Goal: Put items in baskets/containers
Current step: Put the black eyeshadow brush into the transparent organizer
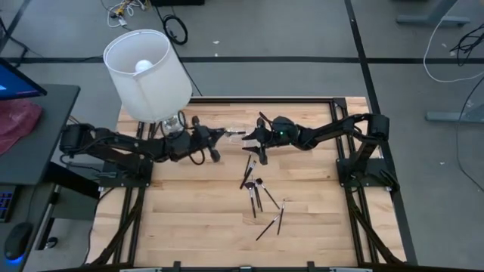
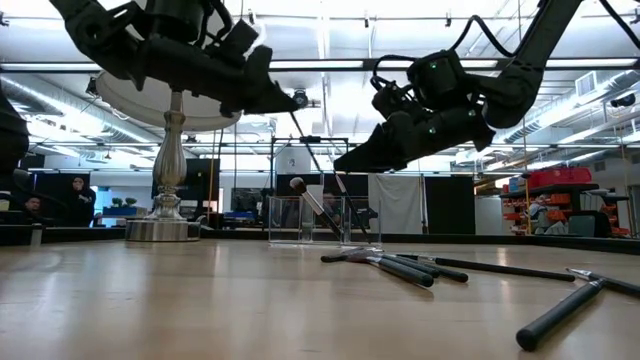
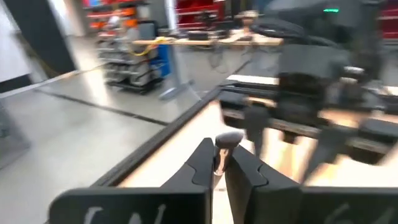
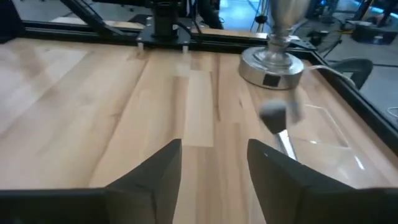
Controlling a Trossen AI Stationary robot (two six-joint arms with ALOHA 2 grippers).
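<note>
A small clear container (image 1: 234,130) (image 2: 355,222) stands on the table at the far middle, next to the lamp. A makeup brush (image 2: 312,205) leans in it, dark head up, and shows blurred in the right wrist view (image 4: 273,115). My right gripper (image 1: 247,137) (image 4: 214,149) hovers open just right of the container (image 4: 323,134), holding nothing. My left gripper (image 1: 221,136) (image 3: 221,152) is just left of it, raised and shut on another brush (image 3: 227,140). Several brushes (image 1: 257,193) (image 2: 400,265) lie flat on the wood nearer the front. My left gripper pinches a brush between its two fingertips, just below the silver-banded head (image 3: 225,142), which sticks out past them. The fingers come about level from the table's left. In the low view a thin handle (image 2: 318,175) slants from the gripper down toward the container.
The white-shaded lamp (image 1: 147,72) stands at the far left, its metal base (image 2: 165,228) (image 4: 273,62) close beside the container. A black frame rims the table. Bare wood lies at the near left. People sit in the room beyond the table.
</note>
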